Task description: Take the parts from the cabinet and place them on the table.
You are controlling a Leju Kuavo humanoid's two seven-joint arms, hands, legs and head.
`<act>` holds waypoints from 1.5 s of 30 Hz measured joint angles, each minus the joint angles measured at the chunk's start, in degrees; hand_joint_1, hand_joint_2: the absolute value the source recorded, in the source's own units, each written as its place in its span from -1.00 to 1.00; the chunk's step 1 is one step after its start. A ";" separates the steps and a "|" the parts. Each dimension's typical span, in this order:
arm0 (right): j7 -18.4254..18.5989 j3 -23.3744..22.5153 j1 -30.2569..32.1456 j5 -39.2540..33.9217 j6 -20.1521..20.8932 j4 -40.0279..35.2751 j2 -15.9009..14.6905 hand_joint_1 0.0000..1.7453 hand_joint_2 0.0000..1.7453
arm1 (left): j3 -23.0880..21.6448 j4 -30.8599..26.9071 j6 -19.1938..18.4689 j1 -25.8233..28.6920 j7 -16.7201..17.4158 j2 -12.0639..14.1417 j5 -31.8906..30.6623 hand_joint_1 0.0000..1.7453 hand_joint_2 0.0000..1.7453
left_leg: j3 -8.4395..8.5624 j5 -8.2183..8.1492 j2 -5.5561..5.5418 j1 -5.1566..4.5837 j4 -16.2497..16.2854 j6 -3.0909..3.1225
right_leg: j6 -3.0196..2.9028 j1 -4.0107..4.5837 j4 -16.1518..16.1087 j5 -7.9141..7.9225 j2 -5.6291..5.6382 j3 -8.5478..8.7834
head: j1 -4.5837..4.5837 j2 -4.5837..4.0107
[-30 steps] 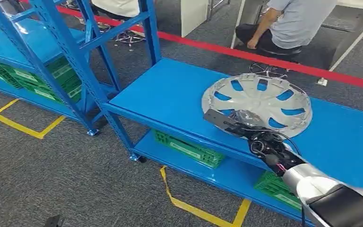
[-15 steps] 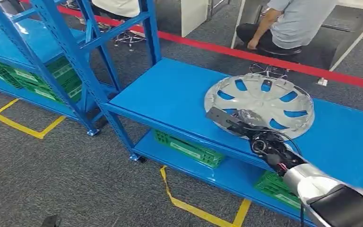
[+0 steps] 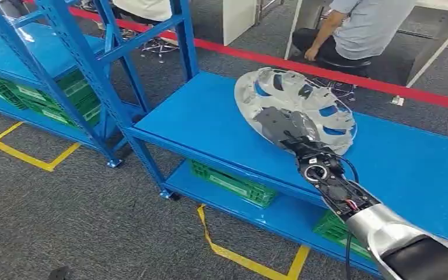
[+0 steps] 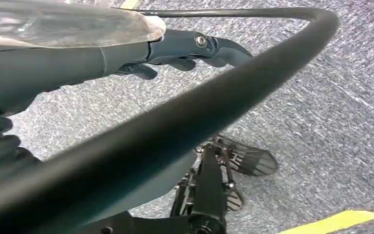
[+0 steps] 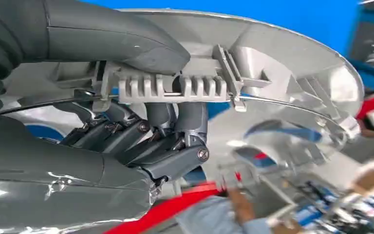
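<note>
A silver wheel cover (image 3: 303,96) with blue showing through its openings stands tilted up over the blue cabinet shelf (image 3: 210,122). My right hand (image 3: 286,125) grips it at its near rim. In the right wrist view the thick thumb (image 5: 117,39) presses on one side of the rim of the wheel cover (image 5: 292,63), and the darker fingers (image 5: 165,131) curl behind it. Whether its far edge still touches the shelf I cannot tell. My left hand (image 4: 78,58) hangs over grey carpet, its fingers stretched out and holding nothing.
Blue rack uprights (image 3: 87,64) stand at the left. Green crates (image 3: 233,182) sit on the lower shelf, another one (image 3: 338,230) by my right arm. Behind the shelf a red floor line (image 3: 385,81) runs past a seated person (image 3: 361,29). Yellow tape (image 3: 233,251) marks the carpet.
The wheel cover lay flat on the shelf; now my right hand has tipped it up on edge and shifted it left and away. The right wrist has turned and lifted.
</note>
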 joint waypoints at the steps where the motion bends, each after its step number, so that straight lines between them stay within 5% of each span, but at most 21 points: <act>1: 0.02 -0.02 0.30 0.15 -0.09 -1.38 -0.06 1.00 1.00 | 0.02 0.00 0.00 0.05 0.00 0.00 0.00 -1.00 1.00 | 0.00 0.00 0.00 0.00 0.00 0.00 | 0.00 0.00 0.00 0.00 0.00 0.00 | 0.02 0.00; 17: 1.73 0.18 5.80 10.32 -3.28 -23.90 -1.29 1.00 1.00 | 0.87 0.00 1.20 0.13 0.57 -0.22 -0.02 -1.00 1.00 | -0.10 -0.01 0.00 -0.01 -0.01 -0.01 | -0.01 -0.01 0.00 -0.03 0.01 -0.09 | 0.02 0.00; 25: 1.66 0.57 6.65 10.32 -3.21 -28.82 -1.90 1.00 1.00 | 0.90 0.00 1.22 0.13 0.59 -0.24 -0.02 -1.00 1.00 | -0.10 -0.01 0.00 -0.01 -0.02 -0.01 | -0.02 -0.01 0.00 -0.02 0.01 -0.09 | 0.00 0.00; 45: -15.01 3.37 14.77 -16.19 3.43 -41.25 -1.99 1.00 1.00 | 1.18 0.00 1.97 0.13 0.92 -0.39 0.15 -1.00 1.00 | -0.11 -0.06 -0.01 -0.01 -0.06 -0.08 | -0.03 -0.01 -0.01 -0.07 0.00 -0.11 | 0.02 0.00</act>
